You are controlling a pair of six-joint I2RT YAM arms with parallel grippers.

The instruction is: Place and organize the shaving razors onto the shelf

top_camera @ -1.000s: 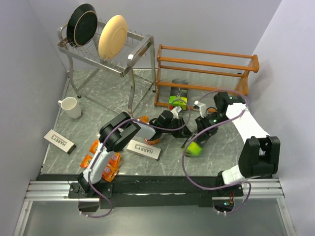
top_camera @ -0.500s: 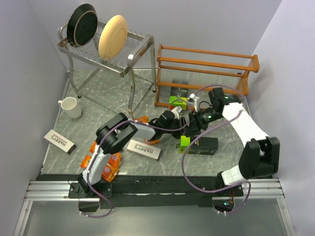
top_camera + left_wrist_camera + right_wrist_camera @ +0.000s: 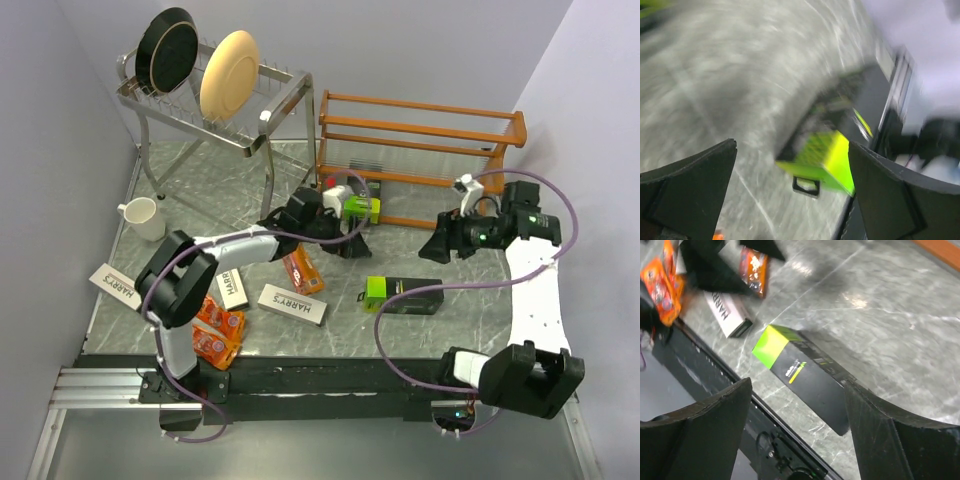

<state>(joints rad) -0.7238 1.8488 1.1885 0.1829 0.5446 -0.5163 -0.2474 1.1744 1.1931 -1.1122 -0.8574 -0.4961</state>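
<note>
Your left gripper (image 3: 792, 150) and right gripper (image 3: 797, 385) gape empty.
Black-and-lime oblong box (image 3: 805, 377) on veined marble (image 3: 900, 305); left wrist blurs it.

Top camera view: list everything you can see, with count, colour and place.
Dish rack: one, silver, back left.
Plates: two, black and cream, in the rack.
Shelf: one, orange-brown, back right.
Mug: one, white, left.
Harry's boxes: three, white, front left.
Green packs: two, black-and-lime; one centre, one by the shelf.
Orange packs: several, orange, front left.
Left gripper: one, black, open, near the shelf.
Right gripper: one, black, open, right side.
</note>
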